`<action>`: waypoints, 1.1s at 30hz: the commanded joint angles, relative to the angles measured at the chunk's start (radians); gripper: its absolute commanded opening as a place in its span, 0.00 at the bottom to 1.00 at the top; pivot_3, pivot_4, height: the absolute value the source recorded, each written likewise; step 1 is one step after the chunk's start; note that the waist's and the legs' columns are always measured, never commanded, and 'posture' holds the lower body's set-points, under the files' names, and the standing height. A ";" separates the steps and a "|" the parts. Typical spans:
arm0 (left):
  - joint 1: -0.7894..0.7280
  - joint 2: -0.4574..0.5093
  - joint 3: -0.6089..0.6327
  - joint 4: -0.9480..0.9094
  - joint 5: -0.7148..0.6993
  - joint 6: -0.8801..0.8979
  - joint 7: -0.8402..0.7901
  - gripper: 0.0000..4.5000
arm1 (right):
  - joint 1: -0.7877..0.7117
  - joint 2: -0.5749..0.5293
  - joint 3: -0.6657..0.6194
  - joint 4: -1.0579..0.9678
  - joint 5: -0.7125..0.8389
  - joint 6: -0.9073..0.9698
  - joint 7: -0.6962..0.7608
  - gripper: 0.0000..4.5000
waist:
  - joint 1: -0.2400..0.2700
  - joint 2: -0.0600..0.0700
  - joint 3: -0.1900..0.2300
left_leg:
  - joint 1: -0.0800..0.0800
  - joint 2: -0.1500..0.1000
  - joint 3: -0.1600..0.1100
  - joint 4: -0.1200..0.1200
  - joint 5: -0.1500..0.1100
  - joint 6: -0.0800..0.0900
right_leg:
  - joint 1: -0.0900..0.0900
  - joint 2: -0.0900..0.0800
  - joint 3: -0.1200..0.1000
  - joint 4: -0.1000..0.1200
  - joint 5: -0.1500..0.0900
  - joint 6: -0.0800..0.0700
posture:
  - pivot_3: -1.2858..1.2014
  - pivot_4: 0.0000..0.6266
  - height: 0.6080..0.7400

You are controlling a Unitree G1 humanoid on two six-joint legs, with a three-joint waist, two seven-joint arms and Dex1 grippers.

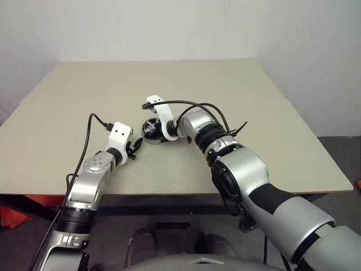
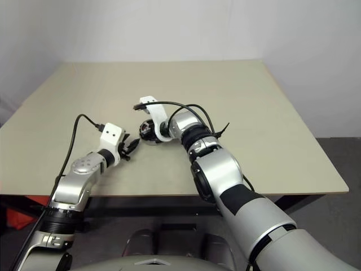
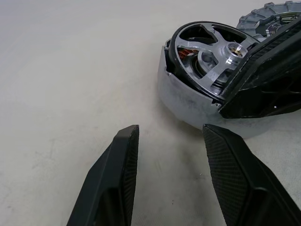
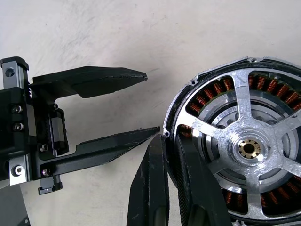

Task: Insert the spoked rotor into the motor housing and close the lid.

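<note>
A beige tabletop (image 1: pixel 237 96) stands before a plain white wall, with a dark floor showing past its right edge.

Nearest to the front edge, a little left of the middle, is the left gripper (image 1: pixel 134 150). It hovers low over the tabletop and points toward the centre. Its two black fingers (image 3: pixel 113 183) stand apart and hold nothing; only bare surface lies between them. Their tips are near the motor housing but do not touch it.

Just beyond, around the middle of the tabletop, well away from all edges, sits the motor housing (image 3: pixel 181 101), a shallow silver-grey cup. The spoked rotor (image 4: pixel 244 146) lies in it but is not level: in the left wrist view its black rim stands tilted, tipped toward the left gripper. Between the silver spokes the copper windings (image 4: pixel 214 89) are visible, and a brass-coloured hub is in the centre.

The right gripper (image 4: pixel 171 183) comes down from the right and reaches across to the rotor. Its fingers are pressed together on the black rim of the rotor, at the side nearest the left gripper, so the rim is pinched between them.

Behind the housing, on its far side, a part of the lid (image 3: pixel 268 12) shows, grey with a faceted edge, lying open.
</note>
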 commanded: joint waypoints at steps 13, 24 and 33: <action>-0.026 0.005 0.009 -0.020 0.009 -0.016 0.009 0.51 | -0.024 -0.001 0.040 -0.046 0.019 0.013 0.088 0.41 | 0.002 0.000 0.000 | 0.002 0.000 -0.001 0.000 0.001 -0.001 | 0.002 0.000 0.000 0.000 -0.001 0.003 | 0.52 0.00 1.00; -0.030 0.010 0.013 -0.007 0.008 -0.022 0.004 0.51 | 0.056 -0.087 0.080 -0.288 0.017 -0.368 0.209 0.41 | 0.004 0.000 0.000 | -0.001 -0.001 0.000 -0.003 0.001 -0.001 | -0.001 0.000 0.000 -0.001 0.000 0.001 | 0.52 0.00 1.00; -0.050 0.018 0.008 0.009 0.012 -0.026 -0.011 0.51 | 0.100 -0.099 0.111 -0.015 -0.094 -0.703 -0.057 0.00 | 0.000 0.000 0.000 | 0.000 0.000 0.000 -0.002 0.001 -0.002 | -0.001 0.000 0.000 0.000 0.000 0.000 | 0.52 0.00 1.00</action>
